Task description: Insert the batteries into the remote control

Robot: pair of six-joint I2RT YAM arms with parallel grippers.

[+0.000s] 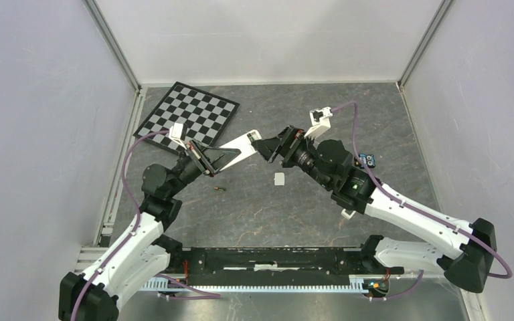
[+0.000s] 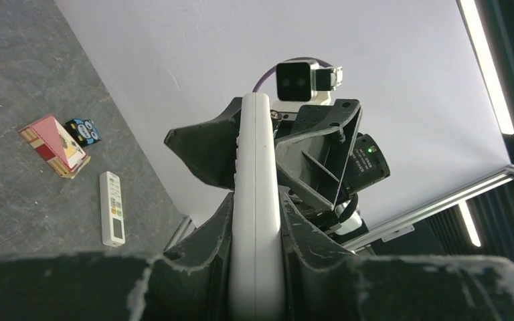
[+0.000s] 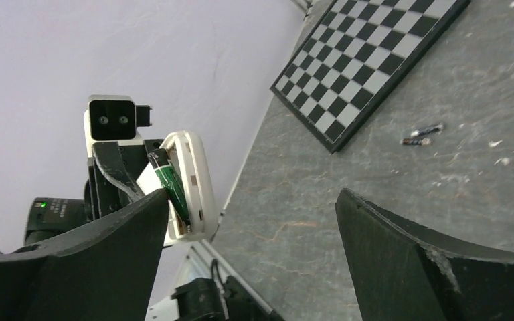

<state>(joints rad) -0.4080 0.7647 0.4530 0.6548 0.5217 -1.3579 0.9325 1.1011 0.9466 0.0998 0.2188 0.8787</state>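
Right wrist view: the remote [image 3: 201,180] is held in the air above the middle of the tabletop [image 1: 288,214], clamped by the left gripper [image 1: 204,160]. A green battery [image 3: 173,184] sits tilted in its compartment. The right gripper [image 3: 251,200] stands wide open, holding nothing; unseated, that battery may drop out.

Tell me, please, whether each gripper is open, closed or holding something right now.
Left gripper: closed on the remote control.
Right gripper: open, holding nothing.
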